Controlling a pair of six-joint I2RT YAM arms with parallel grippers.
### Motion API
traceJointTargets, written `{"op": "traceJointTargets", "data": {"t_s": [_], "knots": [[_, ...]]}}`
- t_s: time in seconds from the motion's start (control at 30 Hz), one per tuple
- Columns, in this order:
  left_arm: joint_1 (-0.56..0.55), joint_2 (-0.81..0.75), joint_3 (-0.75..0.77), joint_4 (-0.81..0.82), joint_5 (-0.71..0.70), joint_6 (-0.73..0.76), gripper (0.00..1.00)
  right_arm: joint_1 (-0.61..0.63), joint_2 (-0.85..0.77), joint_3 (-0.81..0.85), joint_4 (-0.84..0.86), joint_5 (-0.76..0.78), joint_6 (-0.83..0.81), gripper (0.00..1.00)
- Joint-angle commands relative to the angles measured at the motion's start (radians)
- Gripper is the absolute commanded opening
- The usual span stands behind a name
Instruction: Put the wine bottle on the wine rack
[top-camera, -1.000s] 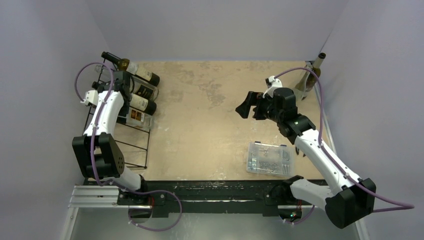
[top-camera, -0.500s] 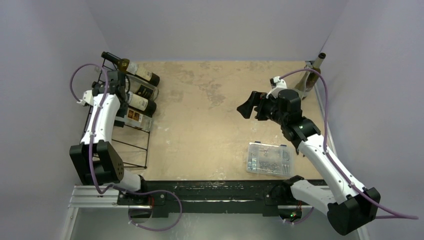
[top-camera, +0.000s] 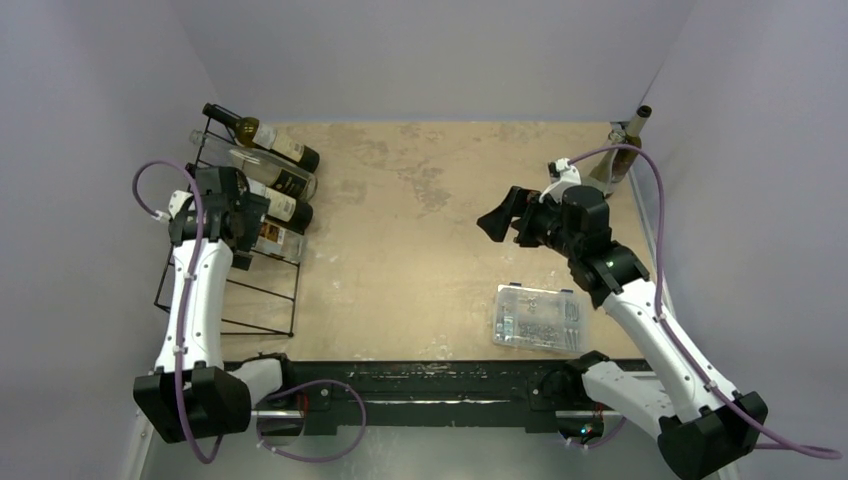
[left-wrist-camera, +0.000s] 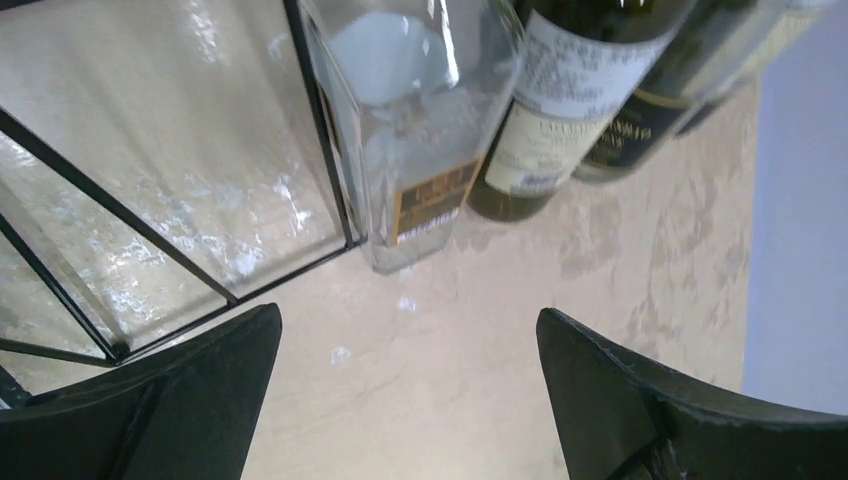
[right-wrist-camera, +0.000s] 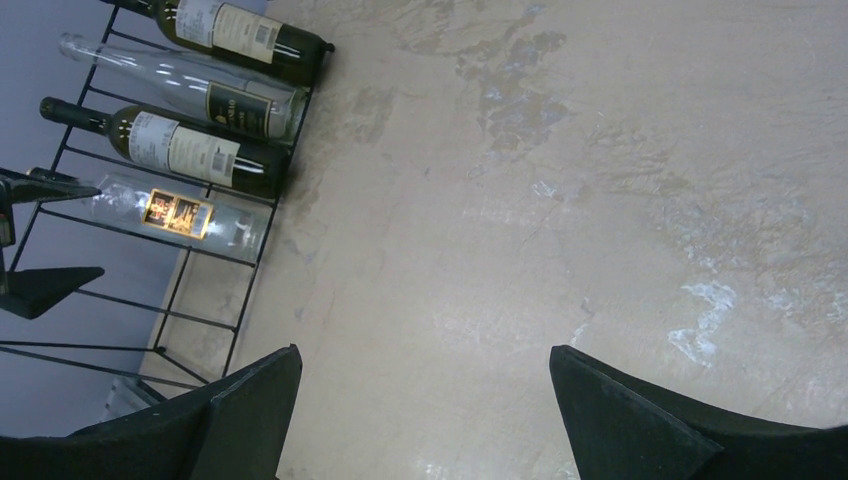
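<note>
The black wire wine rack (top-camera: 265, 291) stands at the table's left and several bottles lie on it. The nearest one is a clear bottle (top-camera: 272, 236) with an orange label, resting across the wires (left-wrist-camera: 322, 130) beside a dark wine bottle (left-wrist-camera: 560, 90). My left gripper (top-camera: 243, 220) hovers open over the rack just short of the clear bottle (left-wrist-camera: 410, 130). Nothing sits between its fingers (left-wrist-camera: 410, 330). My right gripper (top-camera: 500, 213) is open and empty above mid-table (right-wrist-camera: 425, 352), facing the rack (right-wrist-camera: 243, 318).
A greenish bottle (top-camera: 628, 148) stands upright in the far right corner by the wall. A clear plastic box (top-camera: 540, 317) of small parts lies near the right arm's base. Purple walls close in both sides.
My left gripper has opened and risen a little, still over the rack; the clear bottle stays on the rack. The right arm has shifted only slightly.
</note>
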Motion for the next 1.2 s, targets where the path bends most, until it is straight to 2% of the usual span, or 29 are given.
{"op": "traceJointTargets", "data": {"t_s": [0.0, 0.1, 0.2, 0.27, 0.33, 0.47, 0.6, 0.83, 1.03, 1.17], "knots": [[0.006, -0.066, -0.054, 0.151, 0.269, 0.190, 1.00, -0.002, -0.030, -0.002, -0.031, -0.019, 0.042, 0.99], [0.003, -0.072, -0.036, 0.178, 0.362, 0.297, 1.00, -0.002, -0.054, -0.002, -0.050, -0.010, 0.053, 0.99], [-0.018, -0.086, -0.027, 0.223, 0.397, 0.405, 1.00, -0.001, -0.087, -0.019, -0.045, 0.008, 0.086, 0.99], [-0.053, -0.108, -0.043, 0.297, 0.457, 0.510, 1.00, -0.002, -0.101, -0.024, -0.057, 0.021, 0.125, 0.99], [-0.082, -0.149, -0.102, 0.427, 0.589, 0.616, 1.00, -0.002, -0.098, -0.001, -0.084, 0.043, 0.104, 0.99], [-0.134, -0.209, -0.220, 0.580, 0.757, 0.704, 1.00, -0.002, -0.047, 0.100, -0.235, 0.182, 0.018, 0.99], [-0.186, -0.196, -0.203, 0.567, 0.868, 0.754, 1.00, -0.001, 0.005, 0.174, -0.305, 0.332, -0.041, 0.99], [-0.225, -0.214, -0.158, 0.496, 0.901, 0.823, 1.00, -0.035, 0.165, 0.376, -0.360, 0.558, -0.112, 0.99], [-0.224, -0.241, -0.154, 0.487, 0.887, 0.835, 1.00, -0.230, 0.306, 0.576, -0.368, 0.575, -0.114, 0.99], [-0.225, -0.242, -0.151, 0.486, 0.892, 0.836, 1.00, -0.338, 0.348, 0.638, -0.326, 0.600, -0.101, 0.99]]}}
